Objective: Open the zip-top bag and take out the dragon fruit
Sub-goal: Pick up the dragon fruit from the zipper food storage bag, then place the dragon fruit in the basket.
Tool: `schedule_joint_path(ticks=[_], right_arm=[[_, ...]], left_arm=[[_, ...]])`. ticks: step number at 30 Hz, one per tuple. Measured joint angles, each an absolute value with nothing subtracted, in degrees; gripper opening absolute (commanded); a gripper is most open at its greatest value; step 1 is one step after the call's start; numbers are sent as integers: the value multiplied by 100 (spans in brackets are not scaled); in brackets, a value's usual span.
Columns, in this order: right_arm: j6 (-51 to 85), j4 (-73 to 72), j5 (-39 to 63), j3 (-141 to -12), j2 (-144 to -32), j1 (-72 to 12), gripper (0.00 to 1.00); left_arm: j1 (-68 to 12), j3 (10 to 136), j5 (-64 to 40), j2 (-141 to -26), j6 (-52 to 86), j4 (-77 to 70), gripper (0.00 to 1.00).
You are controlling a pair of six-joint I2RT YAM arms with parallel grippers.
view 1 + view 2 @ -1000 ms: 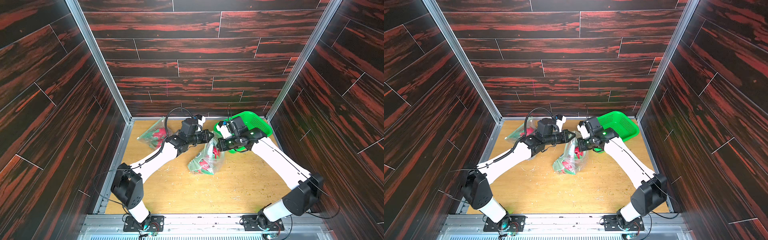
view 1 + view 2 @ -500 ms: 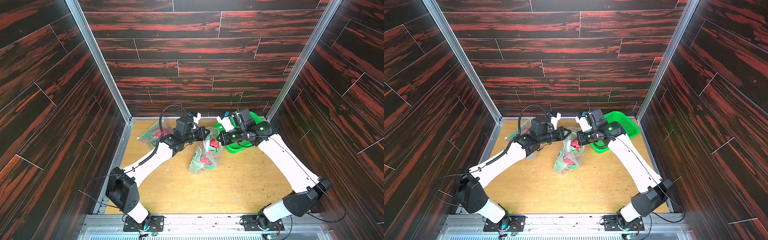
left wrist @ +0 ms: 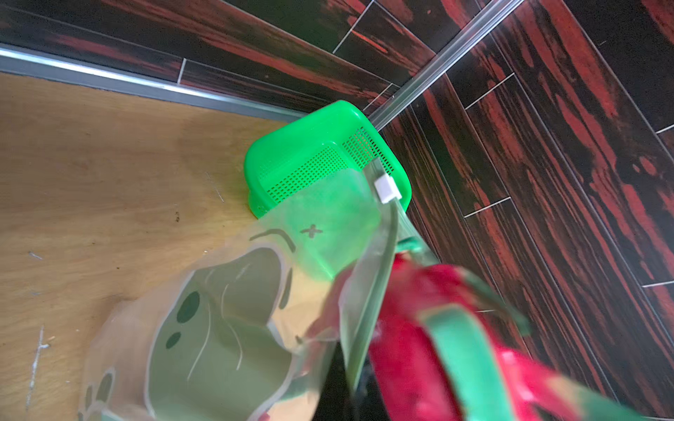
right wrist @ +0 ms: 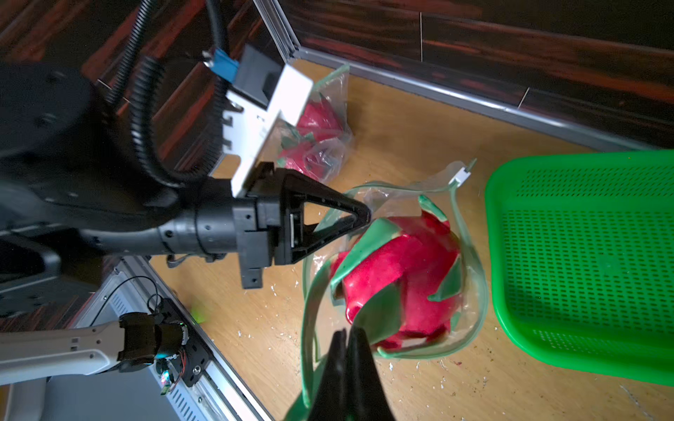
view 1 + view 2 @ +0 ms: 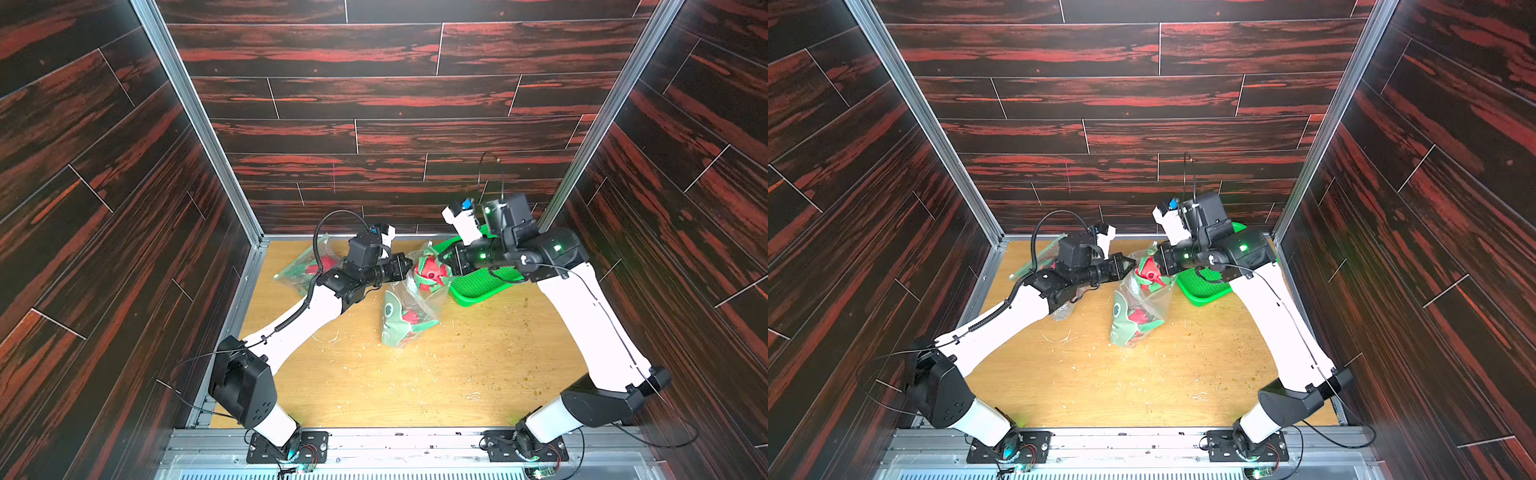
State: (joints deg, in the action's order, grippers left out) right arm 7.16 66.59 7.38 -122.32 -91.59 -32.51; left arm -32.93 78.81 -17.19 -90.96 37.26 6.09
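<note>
Three walls [image 5: 374, 104] of dark board with red wood grain stand around a pale wooden surface [image 5: 374, 386], which is scratched and carries small crumbs [image 5: 536, 388]. Two white and black arms reach from the near edge to the middle.

In the far right corner lies a bright green plastic basket [image 5: 478, 286] [image 3: 310, 145]. It is rectangular with round corners and many fine holes. The right arm covers a part of it in both top views.

Between the arms hangs the zip-top bag [image 5: 411, 299] [image 5: 1142, 299], made of thin clear film with a green rim and a pale green cartoon face printed on it. Its mouth is open, and its lower end seems to rest on the surface.

The left pincer [image 4: 364, 217] [image 5: 409, 265] is closed tight on one side of the rim. The right pincer [image 4: 346, 337] is closed at the opposite side, though what is between its tips is hard to make out.

One dragon fruit [image 4: 401, 269] [image 5: 430, 272] sits in the mouth of the bag. It is oval and glossy red-pink with pointed green scales. In the left wrist view it is blurred and cut off. Another dragon fruit [image 5: 409, 318] lies low in the same bag, half hidden by the print.

A second bag [image 5: 307, 266] [image 4: 321, 131] at the far left holds more red fruit, but the left arm hides much of it.

A small white slider [image 3: 386, 189] [image 4: 460, 176] sits at the end of the zip.
</note>
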Motion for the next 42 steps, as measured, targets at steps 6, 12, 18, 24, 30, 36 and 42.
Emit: schedule_joint_path(ticks=[6,12,18,24,30,36,42], right_arm=[[589,6838,727,-13021,-9362,-3251,0],[486,6952,464,-13555,-9500,-3267,0],[351,6718,-270,-13662,-9588,-3275,0],[56,6224,-1203,-13659,-9679,-3227,0],[-163,5784,-1870,-13673,-9977,-2779,0],[-268,5472,-2189,-13690,-10466,-2108,0],[-235,5242,-2447,-13743,-11063,-1487,0]], left_arm=[[-3247,7767,-1656,-9080,3704,622,5],[-3236,7675,-1643,-9000,3695,628,5],[-3225,7579,-1643,-8976,3686,644,5],[-3225,7502,-1643,-8886,3686,648,5],[-3225,7463,-1640,-8774,3682,652,5],[-3223,7400,-1638,-8720,3662,668,5],[-3223,7391,-1643,-8718,3664,687,5]])
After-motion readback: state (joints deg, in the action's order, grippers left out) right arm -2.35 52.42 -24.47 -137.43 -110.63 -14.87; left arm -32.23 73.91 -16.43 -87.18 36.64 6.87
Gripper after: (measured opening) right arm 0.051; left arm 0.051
